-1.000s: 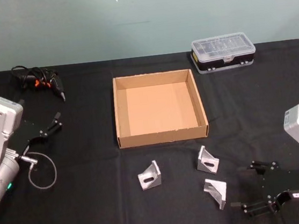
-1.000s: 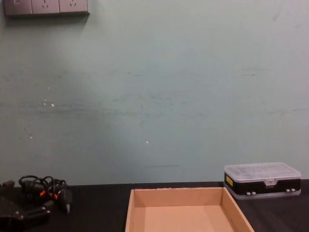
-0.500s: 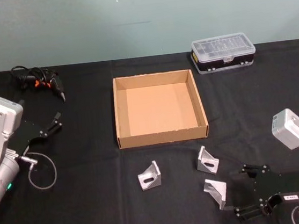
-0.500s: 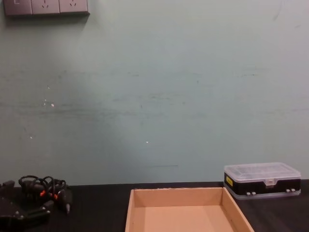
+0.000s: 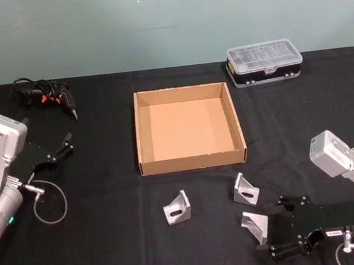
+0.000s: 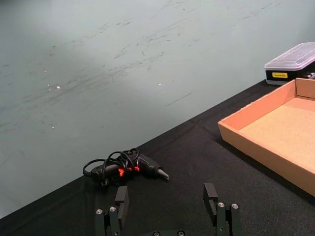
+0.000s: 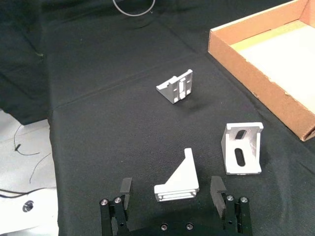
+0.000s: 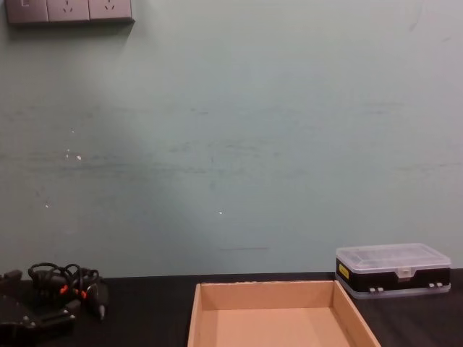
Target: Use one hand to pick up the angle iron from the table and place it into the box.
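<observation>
My right end effector [image 5: 275, 226] is released, its jaws spread wide and low over the desk [image 5: 113, 242] at the near right. The nearest angle iron [image 7: 177, 182] sits between the two fingers [image 7: 217, 186] with a gap on either side, so nothing is grasped yet. This piece shows me a triangular rib and a flat flange. My worry is that the pads close on the sloped rib rather than on parallel faces, and the iron twists or squirts out. A second angle iron [image 5: 245, 189] stands near it on the far side, and pushing further forward before clenching could knock it. A third [image 5: 177, 208] lies well apart to the left and is no concern. The box [image 5: 193, 161] waits empty beyond them, towards the far middle of the desk. Its near wall stands in the way, so a carry that is too low could catch the iron on the cardboard. My left end effector [image 5: 65, 146] is parked at the far left of the desk with its fingers apart, holding nothing.
</observation>
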